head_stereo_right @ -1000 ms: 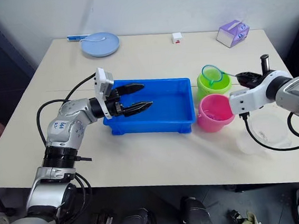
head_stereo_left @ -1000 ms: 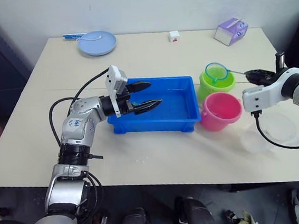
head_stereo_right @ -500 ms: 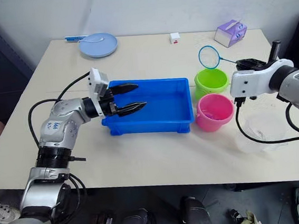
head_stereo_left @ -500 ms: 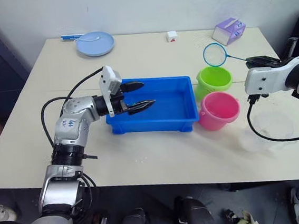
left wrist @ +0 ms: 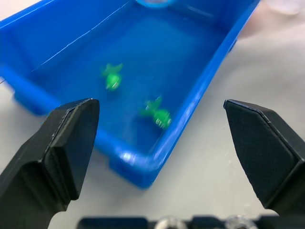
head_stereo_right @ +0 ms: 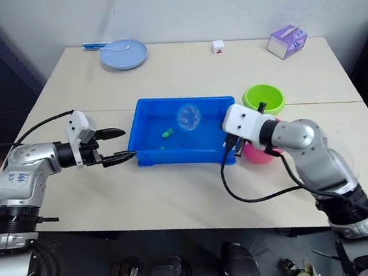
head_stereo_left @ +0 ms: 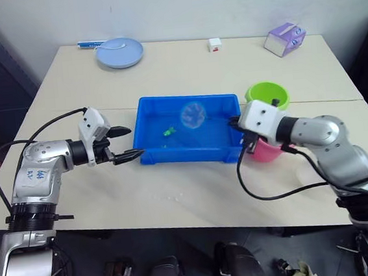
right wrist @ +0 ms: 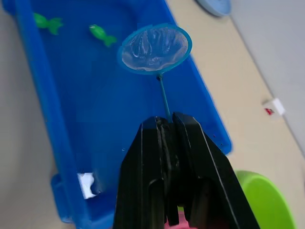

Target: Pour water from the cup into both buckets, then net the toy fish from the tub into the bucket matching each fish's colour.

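Note:
The blue tub (head_stereo_left: 187,156) sits mid-table with two green toy fish (left wrist: 113,78) (left wrist: 158,114) in its left part. My right gripper (right wrist: 165,120) is shut on the net's thin handle at the tub's right end. The net's round hoop (head_stereo_left: 193,115) hovers over the tub's middle, right of the fish. My left gripper (head_stereo_left: 135,141) is open and empty just outside the tub's left wall. The green bucket (head_stereo_left: 266,94) stands right of the tub. The pink bucket (head_stereo_left: 264,154) is mostly hidden behind my right arm. The cup is hidden.
A pale-blue plate (head_stereo_left: 120,53) lies at the table's far left. A small white cube (head_stereo_left: 214,44) and a purple box (head_stereo_left: 285,39) stand along the far edge. A black cable loops from my right wrist over the near table.
My right arm swung the net from above the green bucket leftward, to over the tub. My left gripper drew back from over the tub to outside its left wall.

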`<state>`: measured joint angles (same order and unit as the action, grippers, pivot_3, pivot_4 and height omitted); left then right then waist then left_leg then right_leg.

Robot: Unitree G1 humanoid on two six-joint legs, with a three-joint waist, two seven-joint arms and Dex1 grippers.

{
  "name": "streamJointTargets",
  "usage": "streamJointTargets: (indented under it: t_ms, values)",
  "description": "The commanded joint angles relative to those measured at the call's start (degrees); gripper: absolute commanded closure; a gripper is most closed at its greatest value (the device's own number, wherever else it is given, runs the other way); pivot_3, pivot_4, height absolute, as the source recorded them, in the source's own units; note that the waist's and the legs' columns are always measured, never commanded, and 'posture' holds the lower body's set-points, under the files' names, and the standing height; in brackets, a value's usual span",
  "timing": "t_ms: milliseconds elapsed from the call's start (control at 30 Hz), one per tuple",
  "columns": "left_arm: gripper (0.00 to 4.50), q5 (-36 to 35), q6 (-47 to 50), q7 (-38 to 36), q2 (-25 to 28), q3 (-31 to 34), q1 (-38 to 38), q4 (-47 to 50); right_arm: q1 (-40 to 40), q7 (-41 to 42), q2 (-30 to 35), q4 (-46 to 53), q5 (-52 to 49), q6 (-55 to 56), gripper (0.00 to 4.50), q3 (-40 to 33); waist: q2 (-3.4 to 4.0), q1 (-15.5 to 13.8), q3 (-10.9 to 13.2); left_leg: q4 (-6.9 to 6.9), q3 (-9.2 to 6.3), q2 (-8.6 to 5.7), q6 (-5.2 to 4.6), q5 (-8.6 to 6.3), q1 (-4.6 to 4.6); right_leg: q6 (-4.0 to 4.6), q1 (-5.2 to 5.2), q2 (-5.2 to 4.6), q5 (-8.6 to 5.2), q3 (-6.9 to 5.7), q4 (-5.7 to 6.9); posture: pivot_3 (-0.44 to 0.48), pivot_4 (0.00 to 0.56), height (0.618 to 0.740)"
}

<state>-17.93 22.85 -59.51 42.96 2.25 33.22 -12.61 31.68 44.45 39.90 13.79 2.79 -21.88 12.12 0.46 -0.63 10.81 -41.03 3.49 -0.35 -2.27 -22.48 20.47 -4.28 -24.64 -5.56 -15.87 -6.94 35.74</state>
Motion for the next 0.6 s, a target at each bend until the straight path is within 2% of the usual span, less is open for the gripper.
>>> streamJointTargets:
  t_ms: [33,267,467,600]
  values:
    - [0.0,-1.3,1.55,0.84,1.21,2.46,-1.75,5.16,2.35,-0.58,-1.23,-2.94,2.86,3.62,3.7,2.27,0.0,0.01,0.0,0.0,0.0,-0.01,0.0,0.0,0.0,0.0,0.0,-0.01,0.0,0.0,0.01,0.0,0.15,0.739]
    - [0.0,-2.2,4.31,3.17,1.82,4.82,-4.68,9.78,7.37,-2.13,-4.93,-12.11,5.93,7.7,3.7,4.15,0.0,0.8,0.0,0.01,-0.01,0.04,0.0,0.0,-0.02,0.0,-0.02,0.02,0.0,-0.01,0.07,0.0,0.15,0.739]
    - [0.0,-2.61,5.31,4.11,2.19,6.21,-5.78,11.33,8.57,-0.27,-8.5,-11.84,3.27,6.81,3.7,3.17,0.0,0.78,0.0,0.01,-0.02,0.05,0.0,0.0,-0.03,0.0,-0.02,0.03,0.0,-0.02,0.06,0.0,0.15,0.739]
    - [0.0,-2.86,5.5,4.76,1.59,6.14,-5.95,11.98,9.41,-1.93,-8.96,-14.01,6.26,7.85,3.7,3.91,0.0,0.76,0.0,-0.01,-0.02,0.02,0.0,0.0,-0.02,0.0,0.0,-0.01,0.0,-0.02,0.06,0.0,0.15,0.739]
